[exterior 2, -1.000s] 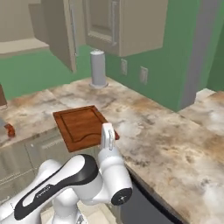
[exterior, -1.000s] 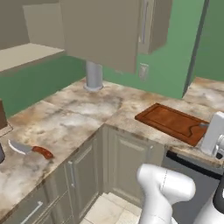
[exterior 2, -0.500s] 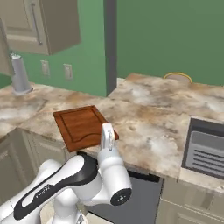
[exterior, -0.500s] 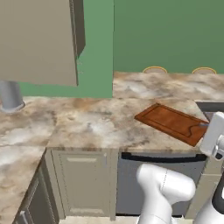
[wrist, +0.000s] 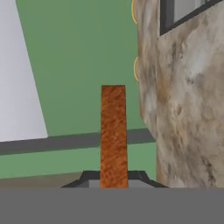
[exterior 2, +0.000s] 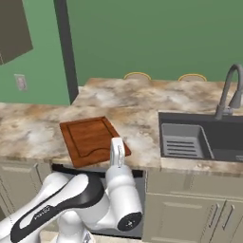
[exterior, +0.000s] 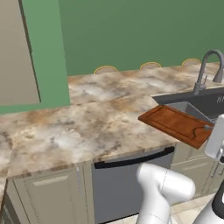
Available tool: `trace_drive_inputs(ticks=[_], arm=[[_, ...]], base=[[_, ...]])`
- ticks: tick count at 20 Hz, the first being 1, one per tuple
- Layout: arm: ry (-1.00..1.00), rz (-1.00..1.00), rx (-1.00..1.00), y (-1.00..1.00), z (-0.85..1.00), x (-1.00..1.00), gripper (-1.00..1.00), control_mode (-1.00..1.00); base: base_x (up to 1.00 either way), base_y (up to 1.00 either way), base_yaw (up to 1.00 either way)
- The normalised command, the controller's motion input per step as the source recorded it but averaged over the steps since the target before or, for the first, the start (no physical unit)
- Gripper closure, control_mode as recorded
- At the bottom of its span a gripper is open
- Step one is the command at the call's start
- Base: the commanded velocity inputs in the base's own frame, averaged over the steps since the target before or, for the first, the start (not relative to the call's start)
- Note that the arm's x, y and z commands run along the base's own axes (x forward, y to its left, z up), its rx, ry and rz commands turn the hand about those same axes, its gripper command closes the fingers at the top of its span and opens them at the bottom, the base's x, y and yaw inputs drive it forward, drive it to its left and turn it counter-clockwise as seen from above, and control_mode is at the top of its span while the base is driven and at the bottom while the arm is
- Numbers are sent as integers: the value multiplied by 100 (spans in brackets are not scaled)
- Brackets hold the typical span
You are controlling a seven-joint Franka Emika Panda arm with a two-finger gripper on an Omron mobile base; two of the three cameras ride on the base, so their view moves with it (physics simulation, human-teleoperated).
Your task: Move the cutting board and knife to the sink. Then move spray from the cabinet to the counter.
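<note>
My gripper (exterior 2: 116, 145) is shut on the near edge of the reddish-brown cutting board (exterior 2: 90, 139), which hangs flat above the front of the marbled counter (exterior 2: 128, 102). From the left base, the cutting board (exterior: 177, 124) sits beside the gripper (exterior: 207, 130), in front of the dark grey sink (exterior: 192, 101). The sink (exterior 2: 199, 137) lies to the board's right. In the hand view the cutting board (wrist: 113, 131) is edge-on, rising from between the gripper (wrist: 113, 180) tips, with the counter (wrist: 188, 96) alongside. A beige cabinet (exterior: 17, 57) panel stands at far left. The knife and spray are out of view.
A curved grey faucet (exterior: 204, 70) rises behind the basin, also the faucet (exterior 2: 228, 90). A dark dishwasher front (exterior: 127, 179) sits under the counter. Yellow-rimmed stool backs show behind the counter's far edge. A wall outlet (exterior 2: 20, 81) is at the left.
The whole picture has shifted: the base has driven and turned along the counter, so the corner and cabinets slid left and the sink came into view. The board stays in my shut gripper.
</note>
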Motion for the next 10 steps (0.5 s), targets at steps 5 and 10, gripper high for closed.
trace_drive_inputs(ticks=[5,10], arm=[[0,0,0,0,0,0,100,100],[0,0,0,0,0,0,100,100]], base=[[10,-53,-4],[13,-70,-3]])
